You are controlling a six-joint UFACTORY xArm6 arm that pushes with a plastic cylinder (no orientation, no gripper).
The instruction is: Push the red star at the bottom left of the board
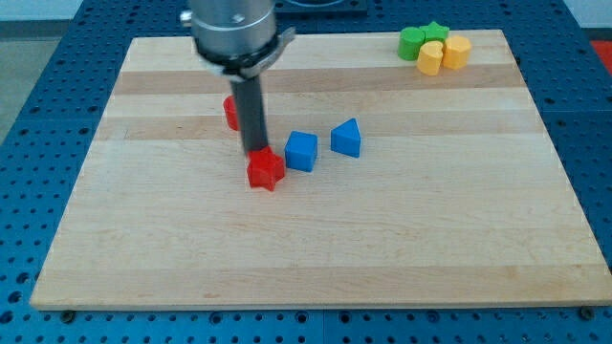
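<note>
The red star (265, 171) lies on the wooden board (316, 258) a little left of the middle. My tip (258, 150) stands right at the star's top edge, touching it or nearly so. The rod rises from there to the arm's grey end at the view's top. A second red block (230, 113) sits just behind the rod, partly hidden by it.
A blue cube (301, 151) lies just right of the red star, and a blue wedge-shaped block (346, 139) right of that. At the board's top right corner stand two green blocks (421, 40) and two yellow blocks (444, 54) bunched together.
</note>
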